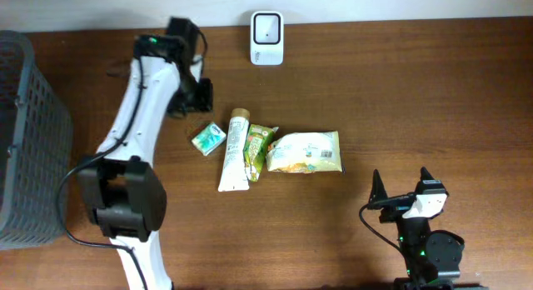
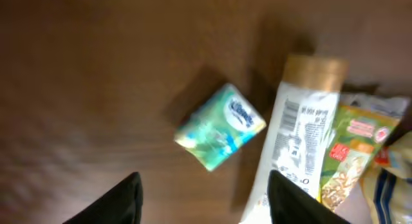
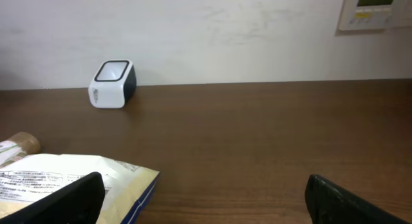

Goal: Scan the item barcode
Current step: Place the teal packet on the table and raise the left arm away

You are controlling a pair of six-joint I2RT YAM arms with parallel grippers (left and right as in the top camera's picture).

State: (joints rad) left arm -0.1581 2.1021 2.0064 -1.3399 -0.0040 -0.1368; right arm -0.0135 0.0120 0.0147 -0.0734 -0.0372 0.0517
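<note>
Clearly, the left gripper (image 2: 203,195) is hovering half open and holding nothing; the tissue pack (image 2: 221,126) is lying on the table (image 2: 96,69) just to its near side, left of the white tube (image 2: 299,140).

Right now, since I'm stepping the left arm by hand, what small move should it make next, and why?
Probably draw the left gripper away to the left, open, leaving the tissue pack where it lies. Its fingers stand apart and empty, the pack lies free on the table just ahead of them, beside the tube, and nothing sits at the scanner.
</note>
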